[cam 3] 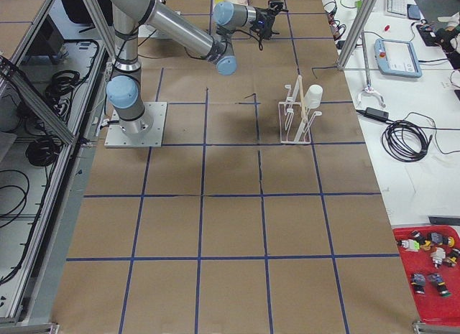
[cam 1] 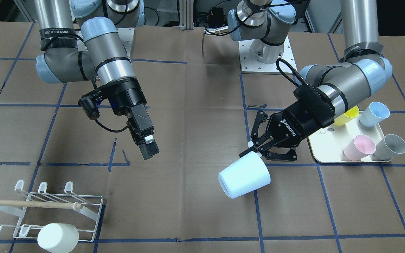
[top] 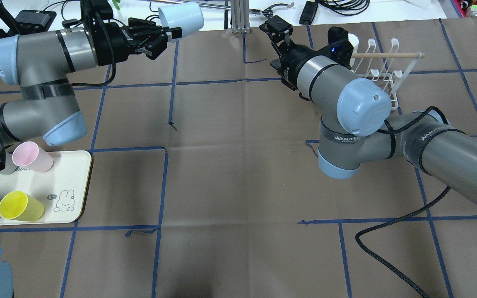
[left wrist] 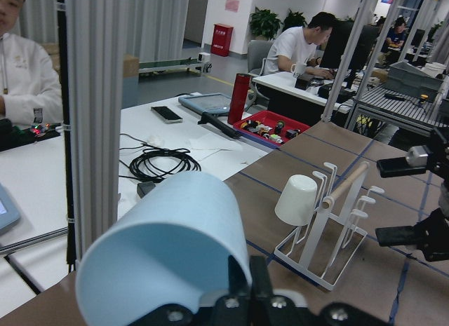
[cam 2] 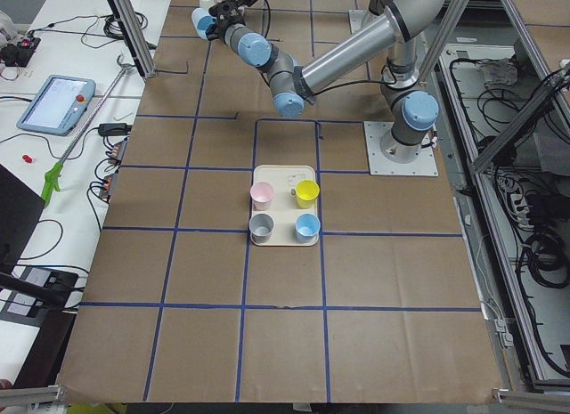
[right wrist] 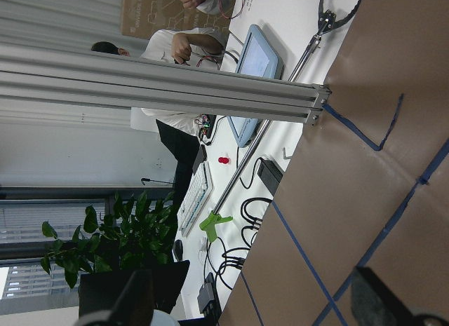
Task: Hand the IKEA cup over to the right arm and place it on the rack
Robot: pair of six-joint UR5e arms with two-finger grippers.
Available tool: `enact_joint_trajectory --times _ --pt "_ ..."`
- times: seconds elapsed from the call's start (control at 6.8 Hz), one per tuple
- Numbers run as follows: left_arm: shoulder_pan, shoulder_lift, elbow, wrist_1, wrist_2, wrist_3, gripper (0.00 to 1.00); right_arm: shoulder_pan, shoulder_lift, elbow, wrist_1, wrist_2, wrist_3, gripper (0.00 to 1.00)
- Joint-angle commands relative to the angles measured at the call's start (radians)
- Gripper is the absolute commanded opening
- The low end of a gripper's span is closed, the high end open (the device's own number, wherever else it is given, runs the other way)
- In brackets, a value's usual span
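My left gripper point(cam 1: 258, 150) is shut on the rim of a pale blue IKEA cup point(cam 1: 244, 175) and holds it tilted above the table; the gripper point(top: 165, 35) and cup point(top: 181, 18) also show in the overhead view, and the cup point(left wrist: 165, 256) takes up the lower left of the left wrist view. My right gripper point(cam 1: 148, 147) is open and empty, with its fingertips point(right wrist: 133, 301) wide apart. The white wire rack point(cam 1: 53, 207) with a wooden dowel carries a white cup point(cam 1: 58, 237). The rack also shows in the overhead view point(top: 381, 72) and the left wrist view point(left wrist: 330, 228).
A cream tray point(cam 1: 327, 149) stands beside the left arm with yellow point(cam 1: 346, 116), blue point(cam 1: 374, 113), pink point(cam 1: 360, 147) and grey point(cam 1: 390, 146) cups. The tray also shows in the overhead view point(top: 73, 178). Operators sit at desks beyond the table's far edge.
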Motion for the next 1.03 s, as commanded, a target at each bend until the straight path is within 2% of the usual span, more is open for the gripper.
enact_joint_trajectory --times 0.0,0.15,0.88 --pt "-0.027 -0.011 -0.113 0.199 -0.017 -0.002 0.04 0.003 -0.001 -0.001 0.0 0.004 0.117 1.0" --pt "-0.052 -0.013 -0.12 0.219 -0.017 -0.006 0.04 0.01 -0.002 -0.001 0.003 0.002 0.209 1.0" --pt "-0.06 -0.017 -0.124 0.249 -0.014 -0.006 0.05 0.084 0.002 -0.001 0.003 -0.009 0.222 1.0"
